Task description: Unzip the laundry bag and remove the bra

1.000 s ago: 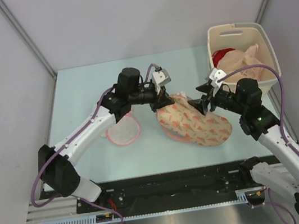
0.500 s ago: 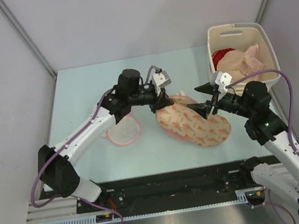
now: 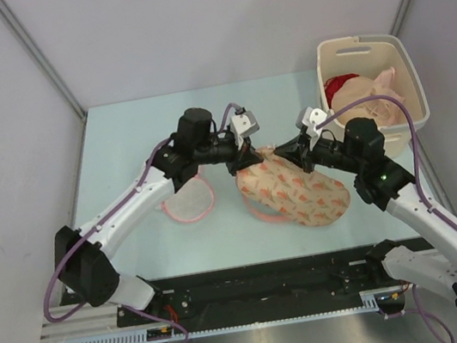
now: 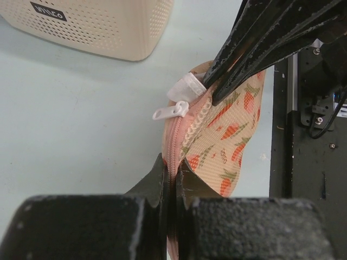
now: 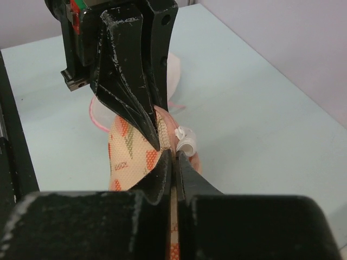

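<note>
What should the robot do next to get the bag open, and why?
Probably open the right fingers and re-pinch the white zipper pull. The left fingers clamp the laundry bag at its zipper seam, but the right ones are shut on fabric beside the pull, which sticks out free. The zipper looks closed.

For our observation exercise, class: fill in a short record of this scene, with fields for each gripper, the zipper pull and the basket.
left gripper: shut on the laundry bag at its zipper seam
right gripper: shut on the laundry bag near the zipper pull
zipper pull: white, not gripped
basket: back right of table, clothes inside
</note>
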### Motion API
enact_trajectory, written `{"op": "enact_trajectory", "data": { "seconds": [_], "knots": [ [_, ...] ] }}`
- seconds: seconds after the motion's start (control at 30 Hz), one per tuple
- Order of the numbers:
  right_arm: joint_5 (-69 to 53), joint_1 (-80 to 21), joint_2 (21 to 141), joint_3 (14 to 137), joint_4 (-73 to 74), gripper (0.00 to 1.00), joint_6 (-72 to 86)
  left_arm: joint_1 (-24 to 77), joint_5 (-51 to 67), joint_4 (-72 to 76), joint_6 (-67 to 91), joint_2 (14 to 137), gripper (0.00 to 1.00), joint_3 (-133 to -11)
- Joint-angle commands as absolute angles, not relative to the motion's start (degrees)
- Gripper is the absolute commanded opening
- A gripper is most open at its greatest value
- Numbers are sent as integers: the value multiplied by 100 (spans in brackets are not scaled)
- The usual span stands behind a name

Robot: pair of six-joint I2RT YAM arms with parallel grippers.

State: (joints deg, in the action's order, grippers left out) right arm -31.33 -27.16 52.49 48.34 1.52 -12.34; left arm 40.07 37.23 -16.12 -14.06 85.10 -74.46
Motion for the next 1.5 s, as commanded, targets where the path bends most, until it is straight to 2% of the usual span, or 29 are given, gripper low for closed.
{"op": "enact_trajectory", "data": {
  "seconds": [0.0, 0.33, 0.37, 0.47, 0.57, 0.7, 0.9, 0.93, 1.0, 1.03, 1.07, 1.2, 1.23, 1.27, 1.3, 1.33, 1.37, 1.4, 1.47],
  "knots": [
    [-3067, -2751, 5194, 5010, -150, 0, -1195, 4069, 3964, -1318, -1565, 8191, 0, -7453],
    [-3024, -2821, 5089, 5010, 298, 0, -1423, 4078, 3947, -1283, -1556, 8077, 0, -7445],
    [-2936, -2821, 5054, 5010, 377, 10, -1476, 4078, 3929, -1231, -1556, 8042, 0, -7401],
    [-2708, -2821, 5010, 5001, 685, 51, -1512, 4078, 3850, -1152, -1564, 7998, 0, -7348],
    [-2541, -2813, 4922, 4966, 765, 58, -1529, 4078, 3858, -1160, -1556, 7998, 0, -7356],
    [-2496, -2804, 4956, 4922, 572, 59, -1451, 4078, 3885, -1134, -1556, 7972, 0, -7356],
    [-2750, -2821, 5255, 4922, 106, 54, -1205, 4078, 3894, -1116, -1547, 7936, 0, -7348],
    [-2760, -2821, 5282, 4922, 62, 48, -1169, 4078, 3911, -1108, -1547, 7937, 0, -7339],
    [-2803, -2821, 5317, 4922, 62, 27, -1099, 4078, 3946, -1116, -1547, 7998, 0, -7339],
    [-2830, -2821, 5335, 4922, -121, 8, -1090, 4087, 3972, -1108, -1521, 8015, 1, -7348],
    [-2874, -2821, 5361, 4922, -114, 0, -1107, 4087, 3999, -1116, -1503, 8050, 0, -7365],
    [-2822, -2830, 5361, 4904, -26, 0, -1195, 4122, 3877, -1134, -1433, 8060, 0, -7444],
    [-2778, -2830, 5318, 4869, 148, 0, -1256, 4122, 3745, -1151, -1407, 8042, 4, -7470],
    [-2743, -2830, 5291, 4860, 175, 0, -1309, 4122, 3631, -1195, -1380, 8025, 15, -7506],
    [-2681, -2830, 5256, 4860, 237, 0, -1336, 4122, 3325, -1361, -1380, 8007, 37, -7636],
    [-2672, -2830, 5186, 4852, 281, 0, -1414, 4122, 3192, -1467, -1397, 7972, 50, -7707],
    [-2637, -2839, 5168, 4843, 316, 0, -1450, 4122, 3086, -1633, -1406, 7928, 58, -7769],
    [-2602, -2839, 5151, 4834, 403, 0, -1494, 4113, 2876, -1687, -1450, 7893, 74, -7874],
    [-2584, -2821, 5107, 4834, 466, 0, -1564, 4113, 2752, -1688, -1450, 7726, 82, -7936]
  ]
}}
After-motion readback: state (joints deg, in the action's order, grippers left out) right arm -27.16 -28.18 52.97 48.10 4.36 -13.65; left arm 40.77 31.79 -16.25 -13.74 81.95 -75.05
